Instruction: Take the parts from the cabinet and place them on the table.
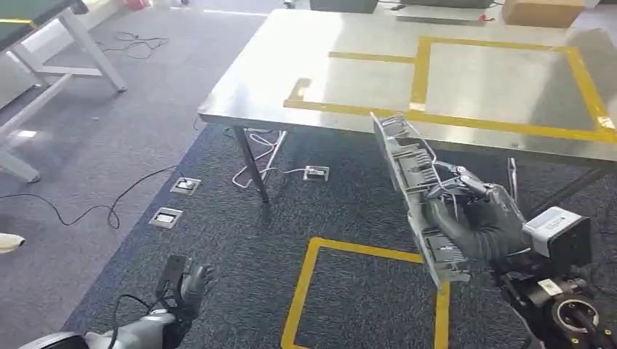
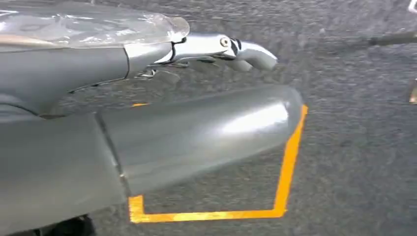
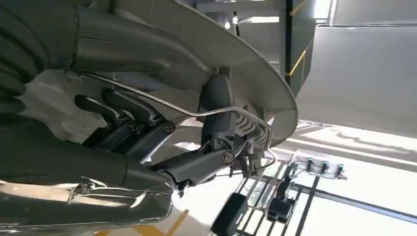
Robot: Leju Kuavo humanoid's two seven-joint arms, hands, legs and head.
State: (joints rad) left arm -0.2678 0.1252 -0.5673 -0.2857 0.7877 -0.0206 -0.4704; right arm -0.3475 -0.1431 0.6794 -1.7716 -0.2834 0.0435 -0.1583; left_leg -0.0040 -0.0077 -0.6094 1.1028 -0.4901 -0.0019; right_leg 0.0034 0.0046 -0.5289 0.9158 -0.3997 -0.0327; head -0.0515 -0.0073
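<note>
Short of the table [image 1: 349, 73] edge | right hand [image 1: 476, 222] is gripping long grey part [image 1: 415, 182], tilted | left hand [image 1: 190, 285] is hanging, fingers apart, holding nothing | risk: part's upper end is likely striking table rim, or slipping.

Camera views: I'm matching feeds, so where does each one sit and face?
Head view: high on the body, facing forward and down at the table and carpet; right hand grips the part, left hand hangs low.
Left wrist view: behind the left hand, facing carpet.
Right wrist view: behind the right hand, facing the part.
Head and left wrist views share the floor tape.
</note>
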